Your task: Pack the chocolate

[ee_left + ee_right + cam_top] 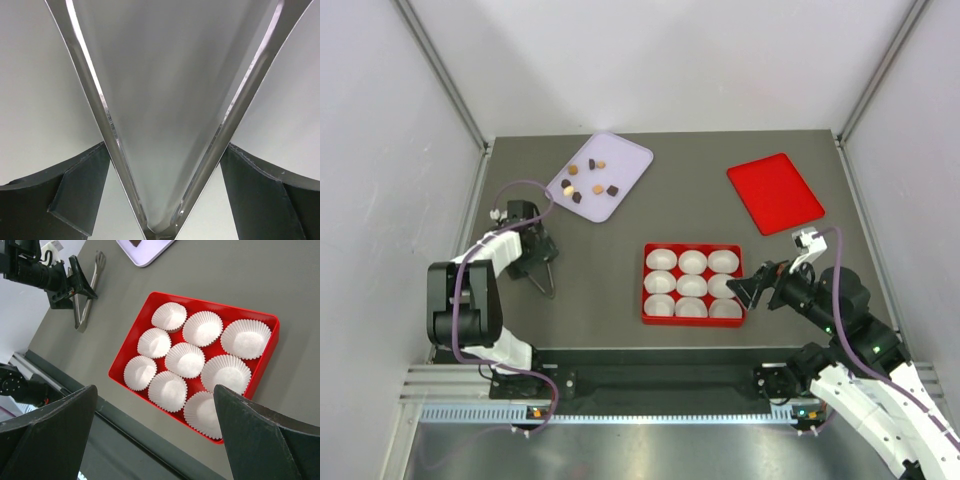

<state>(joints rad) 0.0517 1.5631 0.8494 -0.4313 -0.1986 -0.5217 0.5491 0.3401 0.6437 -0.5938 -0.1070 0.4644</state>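
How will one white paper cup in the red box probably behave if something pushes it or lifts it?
The paper cups look thin and pleated, so one is probably very light and easy to crush. They sit packed together in the red box, so a push would likely move its neighbours too.

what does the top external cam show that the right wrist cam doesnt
Only top external: the flat red rectangular lid at the far right, and the whole spread of small brown and tan chocolate pieces on the lavender plastic tray.
Only right wrist: the pleated walls of the white paper cups.
Both: the red rectangular box holding all nine cups, every one empty, and at least a corner of the tray.
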